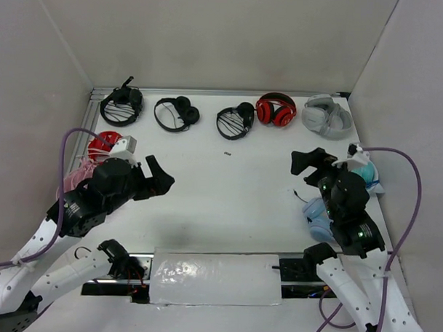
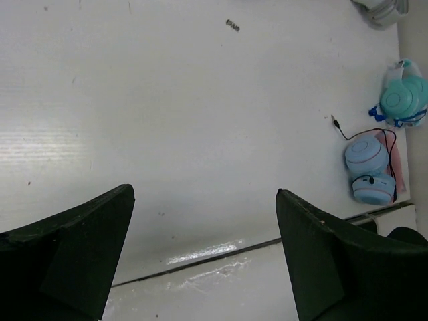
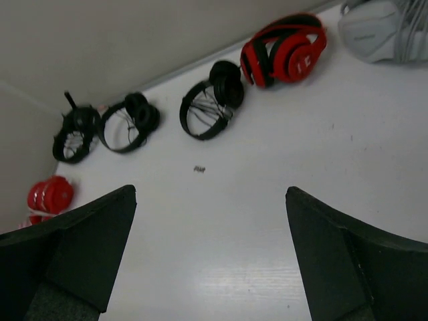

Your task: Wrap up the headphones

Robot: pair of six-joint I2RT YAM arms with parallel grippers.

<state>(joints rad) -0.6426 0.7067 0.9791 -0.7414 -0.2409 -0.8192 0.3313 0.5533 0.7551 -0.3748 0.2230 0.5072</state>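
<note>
Bench (image 1: 227, 210), white and enclosed on three sides, is carrying every item under inspection. Left arm (image 1: 97, 194) and right arm (image 1: 347, 207) are reaching in from the near edge, one to each side, with bare surface lying between them. Left gripper (image 2: 204, 194) is hanging over bare bench with its jaws standing wide apart and nothing between them; right gripper (image 3: 210, 192) is doing likewise, jaws spread and holding nothing.

Five sets are lying in a row along the far edge. Grey over-ear set (image 1: 326, 115) is sitting at the right end, red over-ear set (image 1: 276, 109) just beside it. Headphones (image 1: 235, 121) are lying next in the row, near the middle of the far edge, flat on the bench, well apart from both grippers; thin black cable (image 3: 212, 110) is showing as strands crossing the headband loop (the right wrist view is showing this most clearly). A similar black pair (image 1: 177, 113) is lying to their left, and black headset with a stalk (image 1: 122, 104) is occupying the left end.

Red set (image 1: 104, 144) is lying by the left edge, partly hidden behind the left arm. Teal set (image 2: 403, 97) and light blue set (image 2: 370, 170) are lying by the right edge, the blue one's dark cable (image 2: 342, 134) trailing loose onto the bench. Small dark speck (image 1: 227, 154) is lying on the open surface, nearer than the row.
</note>
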